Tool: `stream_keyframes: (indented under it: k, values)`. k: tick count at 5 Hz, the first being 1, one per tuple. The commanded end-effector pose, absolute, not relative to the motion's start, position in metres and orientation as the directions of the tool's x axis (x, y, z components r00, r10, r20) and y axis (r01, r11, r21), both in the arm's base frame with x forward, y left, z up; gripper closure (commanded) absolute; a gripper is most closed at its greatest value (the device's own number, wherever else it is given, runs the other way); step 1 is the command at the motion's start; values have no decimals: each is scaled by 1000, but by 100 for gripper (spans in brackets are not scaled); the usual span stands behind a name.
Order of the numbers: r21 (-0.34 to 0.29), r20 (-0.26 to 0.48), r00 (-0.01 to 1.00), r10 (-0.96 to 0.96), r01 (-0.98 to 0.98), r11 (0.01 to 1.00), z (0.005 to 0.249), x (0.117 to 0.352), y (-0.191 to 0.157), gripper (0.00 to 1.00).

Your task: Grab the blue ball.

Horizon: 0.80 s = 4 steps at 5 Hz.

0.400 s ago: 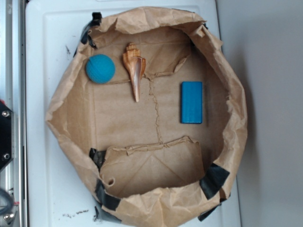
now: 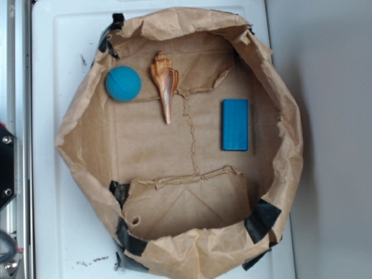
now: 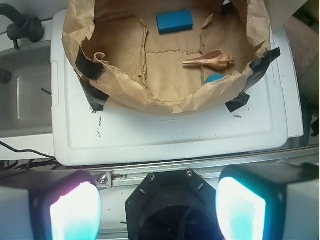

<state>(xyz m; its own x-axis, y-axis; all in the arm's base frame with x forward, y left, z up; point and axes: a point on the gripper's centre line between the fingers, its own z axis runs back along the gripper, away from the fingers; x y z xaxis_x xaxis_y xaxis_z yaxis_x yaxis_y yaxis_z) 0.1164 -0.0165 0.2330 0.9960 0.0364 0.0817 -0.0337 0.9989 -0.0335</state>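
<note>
Our claw (image 3: 157,205) shows only in the wrist view, where its two fingers (image 3: 75,212) sit at the bottom corners, spread wide with nothing between them; it hangs back off the near edge of the white tabletop (image 3: 170,135), well apart from everything in the bag.

In the exterior view we see no claw at all; a brown paper bag (image 2: 87,116), its rim rolled down and patched with black tape (image 2: 263,220), lies open on the white tabletop; inside, the blue ball (image 2: 122,83) rests in the upper left part against the bag wall; just beside it on the right lies a tan spiral seashell (image 2: 165,85), its pointed tip toward the middle of the bag; a flat blue block (image 2: 235,124) lies well apart on the right; a metal rail (image 2: 14,87) runs down the left edge and a grey surface borders the right.

In the wrist view the blue ball is mostly hidden behind the bag's near rim, only a sliver showing below the seashell, far ahead of the claw and somewhat to its right; the blue block lies at the far side; a black cable (image 3: 22,27) runs at the left edge, below the grey basin.
</note>
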Motion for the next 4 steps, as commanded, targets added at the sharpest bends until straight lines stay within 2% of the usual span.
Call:
stream_keyframes:
  k: [1,2,4]
  values:
    - [-13,87,992,-90,91,996,196,165,-2,0]
    - [-51,154,979,-133,142,989,210,183,7,0]
    - [-51,154,979,-133,142,989,210,183,7,0]
